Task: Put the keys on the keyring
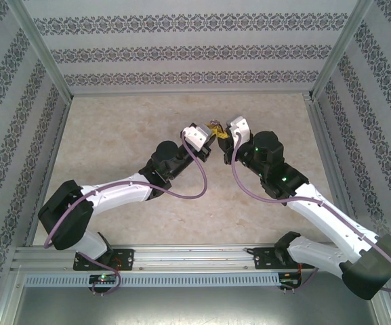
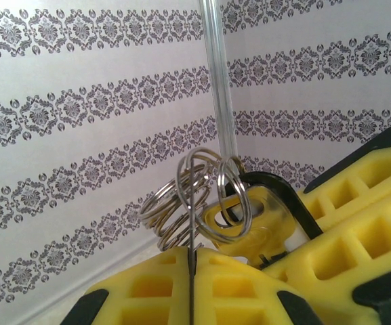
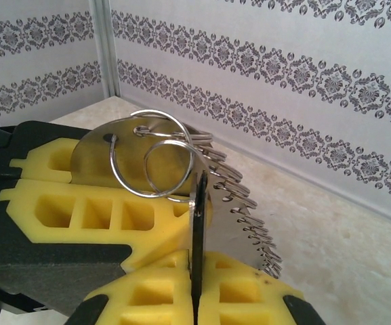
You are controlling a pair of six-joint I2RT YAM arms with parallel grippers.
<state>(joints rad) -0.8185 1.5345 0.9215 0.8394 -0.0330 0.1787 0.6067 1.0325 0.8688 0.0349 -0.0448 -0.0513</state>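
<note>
Top camera: high behind the arm bases [image 1: 104,261], facing down. Wrist cameras: close along yellow foam fingertips [image 2: 154,288]; both share silver wire rings [image 2: 162,211].

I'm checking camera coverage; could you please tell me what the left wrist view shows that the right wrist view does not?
In the left wrist view: a black curved rim behind the keyring. In the right wrist view: a round silver disc with a ring through its hole, and a coiled silver strip. In both: the keyring's silver wire loops, and the left gripper and right gripper shut, each pinching a thin metal edge.
</note>
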